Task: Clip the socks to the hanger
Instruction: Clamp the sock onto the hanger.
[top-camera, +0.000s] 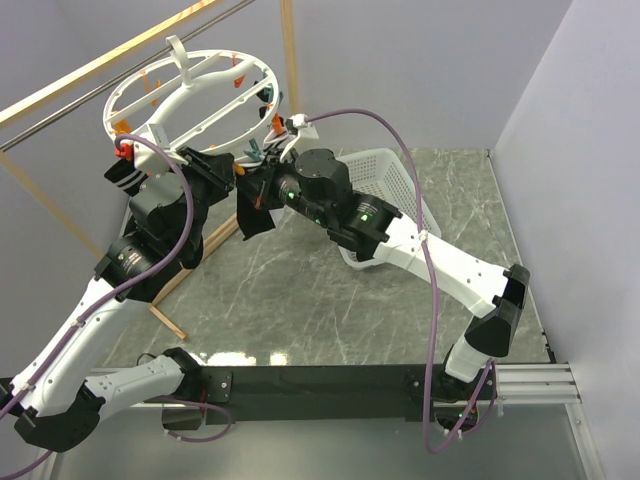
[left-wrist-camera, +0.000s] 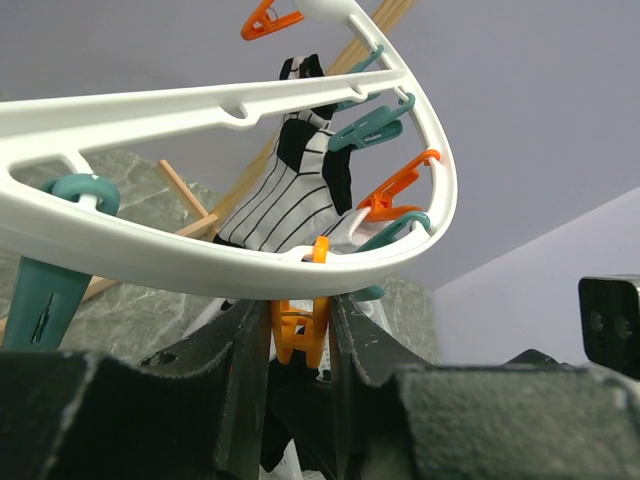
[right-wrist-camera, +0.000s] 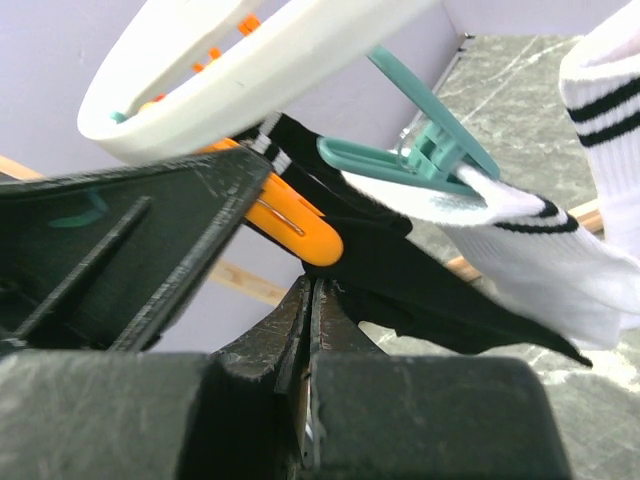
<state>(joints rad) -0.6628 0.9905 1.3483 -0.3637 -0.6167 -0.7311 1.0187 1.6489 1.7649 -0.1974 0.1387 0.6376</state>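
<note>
The white ring hanger hangs from the rack at the back left. My left gripper is under its near rim, shut on an orange clip and squeezing it between both fingers. My right gripper is shut on a black sock and holds its top edge right at that orange clip; the sock drapes away from the fingertips. A white sock with black stripes hangs from a teal clip. A black striped sock hangs at the ring's left.
A white mesh laundry basket stands at the back right, behind the right arm. A wooden rack with a metal rail carries the hanger; its leg slants over the marble table. Other orange and teal clips line the ring.
</note>
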